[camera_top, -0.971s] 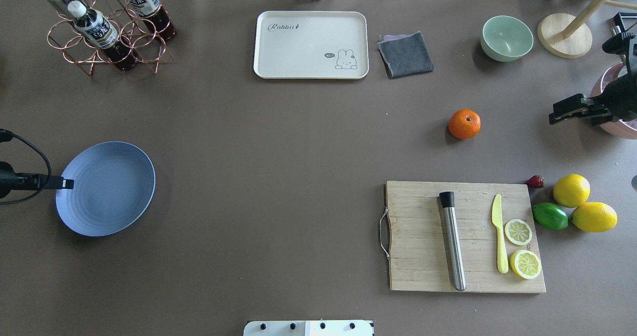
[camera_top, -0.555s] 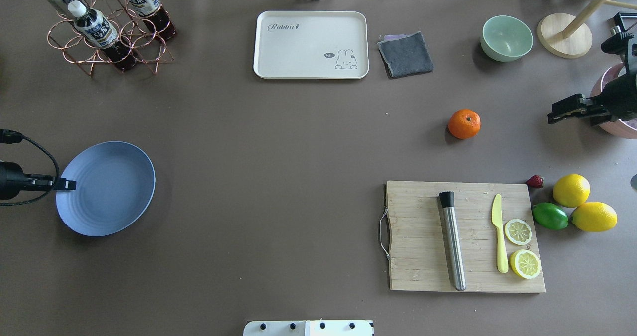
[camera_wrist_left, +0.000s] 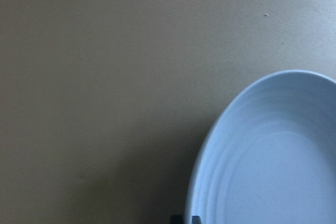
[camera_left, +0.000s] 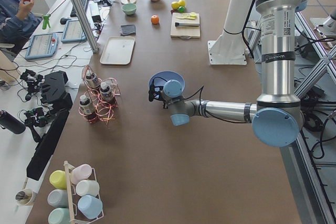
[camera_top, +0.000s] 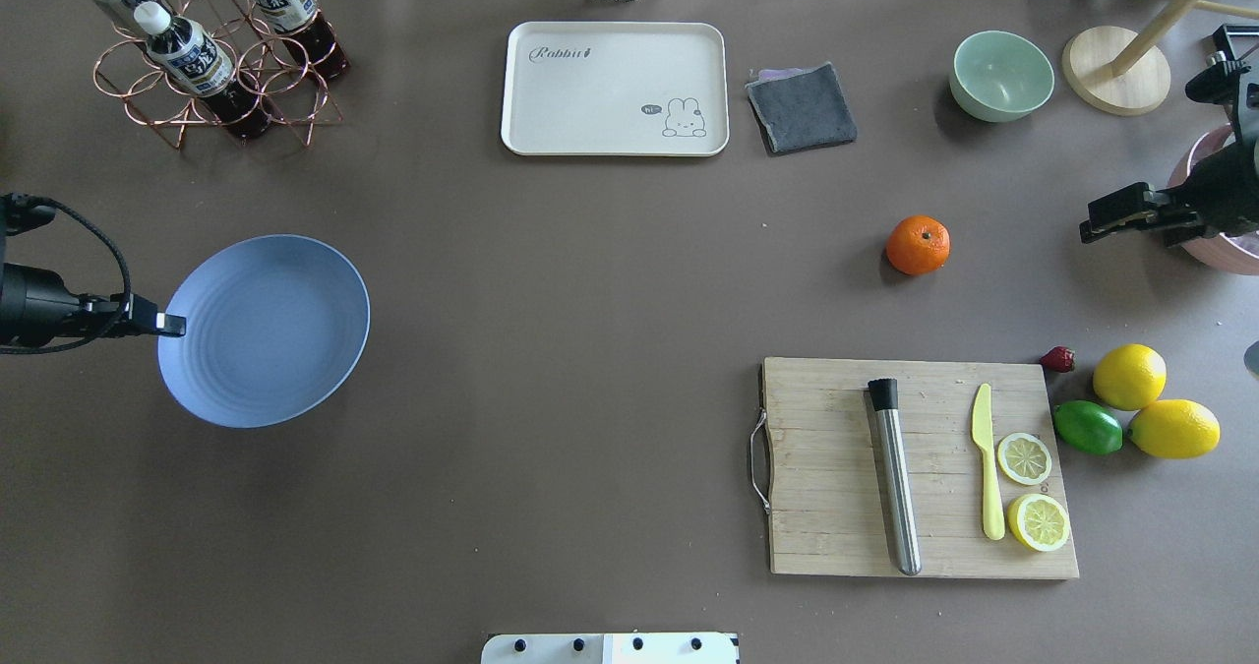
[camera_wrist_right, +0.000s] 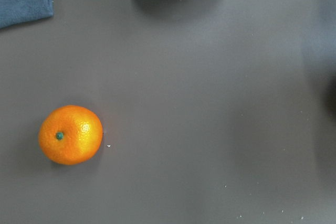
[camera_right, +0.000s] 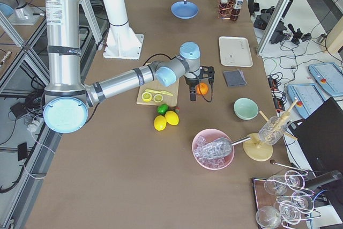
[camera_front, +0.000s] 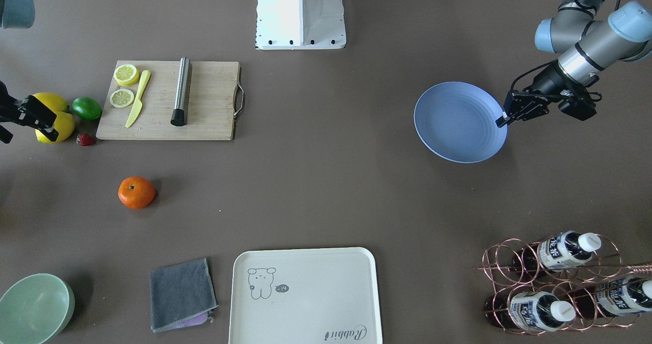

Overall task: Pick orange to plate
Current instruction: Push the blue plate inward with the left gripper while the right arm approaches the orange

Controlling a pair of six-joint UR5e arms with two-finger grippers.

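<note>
The pale-blue plate (camera_top: pixel 266 330) has just shifted: compared with a moment ago it sits further in from the left edge of the table and a little toward the far side, carried by the left gripper (camera_top: pixel 167 326), whose jaws are pinched on the plate's near rim. A soft shadow under it suggests it is held slightly off the brown tabletop. This looks like the plate being brought toward the fruit rather than the fruit going to it, so the gap is closing, but the two are well apart. The orange (camera_top: pixel 918 245) lies alone on bare table on the right-hand side, untouched, stem dot up. The right gripper (camera_top: pixel 1094 229) hovers off to the orange's right, not touching it; its jaws are wide open. Around them: a wooden cutting board (camera_top: pixel 836 467) with a knife, a metal rod and lemon slices nearer the robot than the orange; two lemons (camera_top: pixel 1129 376) and a lime (camera_top: pixel 1087 427) beside it; a cream tray (camera_top: pixel 614 88), a grey cloth (camera_top: pixel 802 106) and a green bowl (camera_top: pixel 1001 75) along the far edge. Nothing lies on the table between plate and orange.
</note>
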